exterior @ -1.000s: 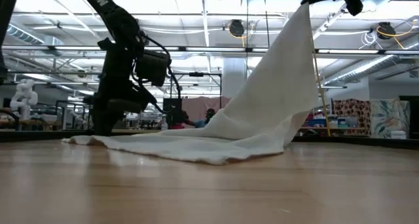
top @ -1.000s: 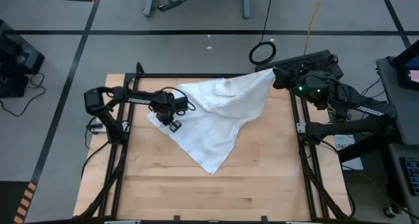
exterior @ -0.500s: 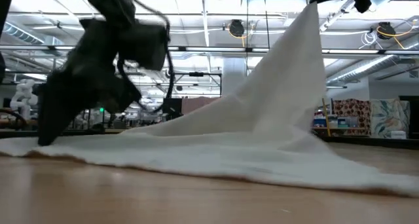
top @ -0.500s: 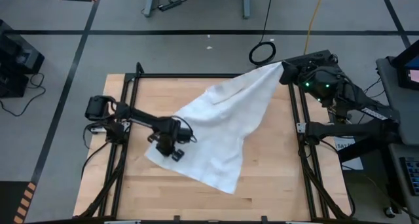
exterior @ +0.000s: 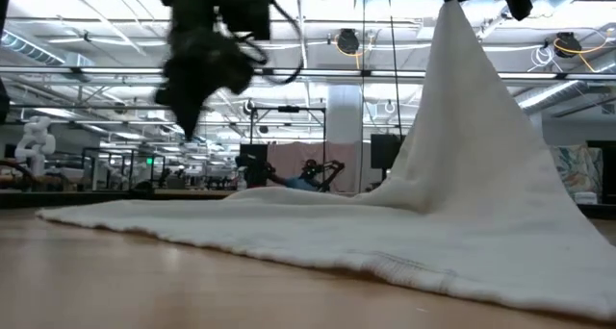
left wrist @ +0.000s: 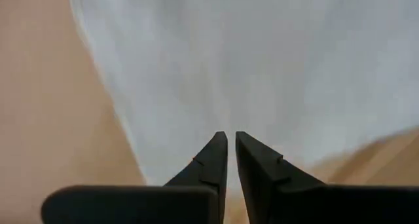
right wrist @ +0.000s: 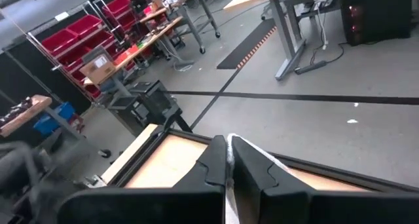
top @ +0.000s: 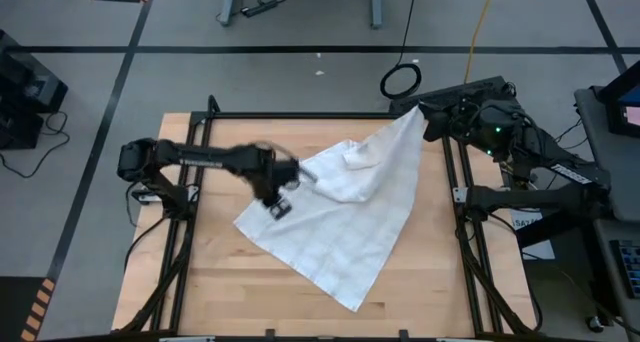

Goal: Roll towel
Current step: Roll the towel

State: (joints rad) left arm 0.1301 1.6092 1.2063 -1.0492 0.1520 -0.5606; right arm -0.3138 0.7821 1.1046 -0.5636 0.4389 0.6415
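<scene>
Pinching towel [top: 345,217] corner aloft, right hand [top: 428,113] clenched; left hand [top: 283,189] nearly closed, empty.

My fingers [left wrist: 265,168] look matt black plastic; the towel [top: 345,207] is soft white cloth, the table [top: 240,282] smooth pale wood.
</scene>
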